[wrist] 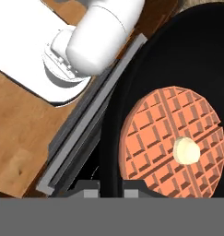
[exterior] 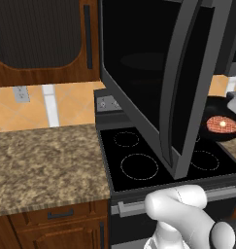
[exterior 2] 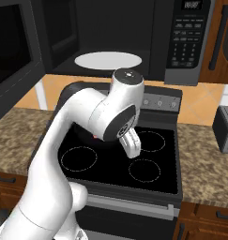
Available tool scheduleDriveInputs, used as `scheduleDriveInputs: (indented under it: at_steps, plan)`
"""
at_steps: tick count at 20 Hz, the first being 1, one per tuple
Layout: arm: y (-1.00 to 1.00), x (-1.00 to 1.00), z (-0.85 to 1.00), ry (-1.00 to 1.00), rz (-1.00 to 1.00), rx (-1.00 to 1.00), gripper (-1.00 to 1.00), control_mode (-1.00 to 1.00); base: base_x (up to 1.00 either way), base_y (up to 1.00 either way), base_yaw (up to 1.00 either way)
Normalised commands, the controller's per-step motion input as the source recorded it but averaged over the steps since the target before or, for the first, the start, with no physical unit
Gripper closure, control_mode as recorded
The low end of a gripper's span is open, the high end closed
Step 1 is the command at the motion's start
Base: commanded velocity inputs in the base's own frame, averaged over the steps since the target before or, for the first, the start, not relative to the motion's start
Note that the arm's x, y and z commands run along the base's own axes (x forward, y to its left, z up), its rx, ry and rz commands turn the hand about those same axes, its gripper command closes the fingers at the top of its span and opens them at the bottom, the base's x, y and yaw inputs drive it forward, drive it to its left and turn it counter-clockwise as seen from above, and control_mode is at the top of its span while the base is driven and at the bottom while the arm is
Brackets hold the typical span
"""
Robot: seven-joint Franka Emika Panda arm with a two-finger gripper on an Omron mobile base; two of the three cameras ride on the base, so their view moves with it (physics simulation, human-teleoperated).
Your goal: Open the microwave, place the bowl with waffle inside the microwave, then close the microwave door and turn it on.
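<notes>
The microwave hangs above the stove with its cavity open and a white turntable inside. The microwave door stands swung far out toward me, its black glass facing left. The black bowl with the orange waffle in it is close under the hand camera. My gripper is shut on the bowl's rim, one fingertip on each side of it. In the left base view the bowl shows past the door's edge, above the stove's right side, with the waffle lying flat. My arm hides the bowl in the right base view.
The black glass-top stove lies below, its grey front bar under the bowl. Granite counter runs to the left. A grey toaster stands on the right counter. The open door stands to the left, clear of the space before the microwave.
</notes>
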Motion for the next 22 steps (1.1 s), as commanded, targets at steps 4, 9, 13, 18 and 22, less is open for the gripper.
scheduleDriveInputs:
  at_steps: [4, 9, 13, 18, 22]
  plan:
    - [0.00, -0.71, 0.69, -0.05, -0.50, -0.14, 1.00, -1.00, 0.00, 0.00, 0.00]
    - [0.23, -0.51, 0.75, -0.36, -0.40, -0.02, 1.00, -1.00, 0.00, 0.00, 0.00]
    - [0.67, -0.12, 0.73, -0.42, -0.32, 0.00, 1.00, -1.00, 0.00, 0.00, 0.00]
    - [0.77, 0.00, 0.72, -0.21, -0.13, 0.00, 1.00, -1.00, 0.00, 0.00, 0.00]
    - [0.19, 0.34, 0.59, 0.00, 0.03, 0.06, 1.00, -1.00, 0.00, 0.00, 0.00]
